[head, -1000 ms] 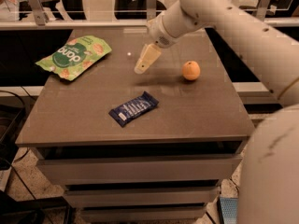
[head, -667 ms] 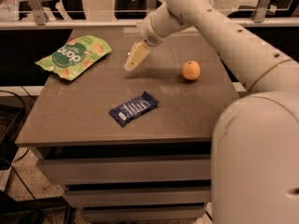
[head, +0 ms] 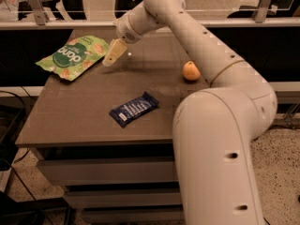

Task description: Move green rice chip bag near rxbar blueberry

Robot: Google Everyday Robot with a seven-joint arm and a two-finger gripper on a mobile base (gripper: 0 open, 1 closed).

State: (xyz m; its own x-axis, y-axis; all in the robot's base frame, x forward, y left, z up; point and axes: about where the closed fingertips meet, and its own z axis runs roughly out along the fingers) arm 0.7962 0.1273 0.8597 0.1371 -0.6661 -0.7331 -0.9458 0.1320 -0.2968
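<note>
The green rice chip bag (head: 73,57) lies flat at the far left corner of the brown table (head: 84,116). The rxbar blueberry (head: 134,108), a slim dark blue bar with white lettering, lies near the table's middle front. My gripper (head: 112,54) hangs just right of the bag's right edge, above the table, on the end of the white arm (head: 187,27) that reaches in from the right. It holds nothing that I can see.
A round orange fruit (head: 191,71) sits on the table's right side, beside the arm. A railing and glass run behind the table's far edge. Drawers are below the front edge.
The gripper has moved left across the table, from near the middle toward the green bag's right edge. The bag, bar and orange have not moved.
</note>
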